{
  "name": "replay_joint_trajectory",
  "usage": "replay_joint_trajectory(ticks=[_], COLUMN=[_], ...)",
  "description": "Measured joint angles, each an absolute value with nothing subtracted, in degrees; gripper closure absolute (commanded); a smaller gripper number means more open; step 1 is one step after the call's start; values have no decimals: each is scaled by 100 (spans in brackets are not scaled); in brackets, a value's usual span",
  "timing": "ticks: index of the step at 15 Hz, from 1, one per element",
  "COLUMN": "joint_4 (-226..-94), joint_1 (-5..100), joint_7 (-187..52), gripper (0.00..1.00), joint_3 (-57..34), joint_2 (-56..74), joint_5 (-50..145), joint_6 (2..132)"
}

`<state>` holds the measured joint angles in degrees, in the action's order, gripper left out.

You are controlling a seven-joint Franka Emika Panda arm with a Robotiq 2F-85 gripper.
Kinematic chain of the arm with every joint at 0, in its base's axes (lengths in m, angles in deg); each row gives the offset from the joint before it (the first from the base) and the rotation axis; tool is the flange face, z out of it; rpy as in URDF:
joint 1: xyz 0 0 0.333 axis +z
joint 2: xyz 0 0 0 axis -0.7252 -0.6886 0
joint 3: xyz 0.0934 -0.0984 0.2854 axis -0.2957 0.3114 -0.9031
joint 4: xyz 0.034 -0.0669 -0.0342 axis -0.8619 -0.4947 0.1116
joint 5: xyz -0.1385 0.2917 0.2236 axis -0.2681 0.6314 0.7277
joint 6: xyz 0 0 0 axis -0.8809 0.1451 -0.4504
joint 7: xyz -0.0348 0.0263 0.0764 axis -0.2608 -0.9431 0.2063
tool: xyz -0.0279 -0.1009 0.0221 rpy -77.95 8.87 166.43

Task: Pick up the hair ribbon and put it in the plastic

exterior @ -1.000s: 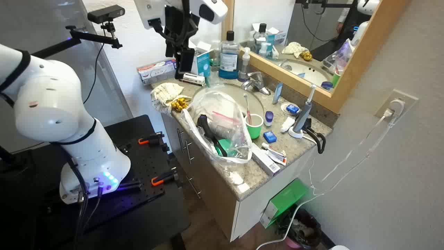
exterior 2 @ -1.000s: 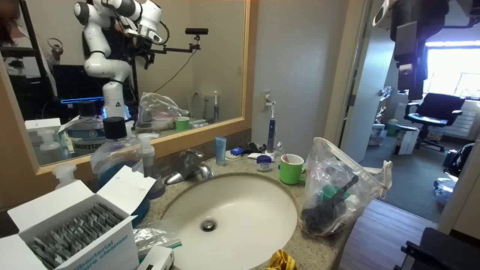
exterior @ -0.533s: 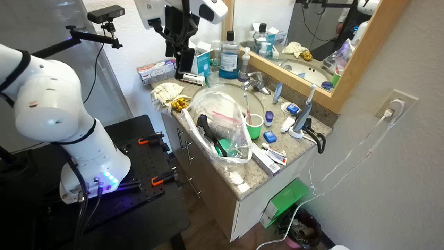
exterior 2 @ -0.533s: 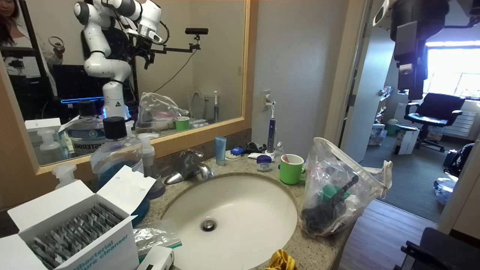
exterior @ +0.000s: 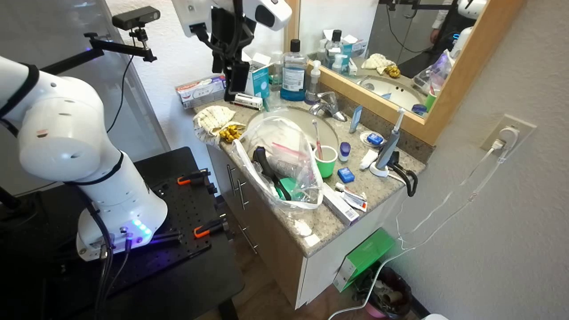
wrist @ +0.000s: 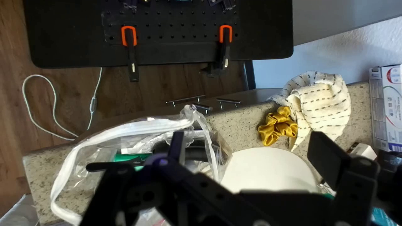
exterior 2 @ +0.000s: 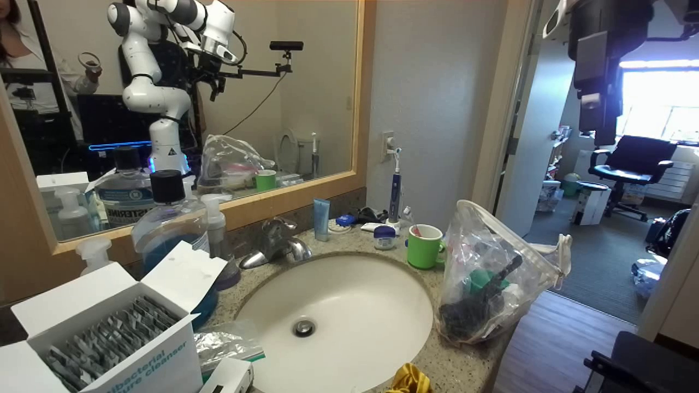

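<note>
On the table (wrist: 240, 128) the ribbon (wrist: 277, 125) lies outside the plastic bag (wrist: 138, 126); fingers (wrist: 325, 157) wide, picking and placing apparently undone.

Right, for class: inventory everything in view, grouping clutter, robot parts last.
hair ribbon: 1, gold, beside cloth
cloth: 1, cream, on counter
plastic bag: 1, clear, beside sink
mug: 1, green, near sink
toothbrush: 1, pink, in mug
sink: 1, white, in counter
faucet: 1, silver, behind sink
mirror: 1, wood-framed, behind faucet
mouthwash: 1, blue, by mirror
pump bottles: 2, clear, by mouthwash
electric toothbrush: 1, blue, near wall
boxes, tubes: several, mixed, on counter
carton: 1, green, beside cabinet
chair: 1, black, beyond door
clamps: 2, black-orange, on table
robot arm: 1, white, on table
fingers: 2, black, above counter
</note>
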<state>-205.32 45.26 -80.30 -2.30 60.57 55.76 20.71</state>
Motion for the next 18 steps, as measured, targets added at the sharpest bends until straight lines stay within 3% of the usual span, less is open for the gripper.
replay_joint_trajectory(ticks=[8, 18], joint_4=[-20463, -20554], joint_1=[4531, 4906], joint_7=[-7787, -7807], gripper=[0, 0], joint_3=[-800, -1256], joint_2=[6022, 5883], joint_5=[5724, 6106], joint_6=[2168, 3713])
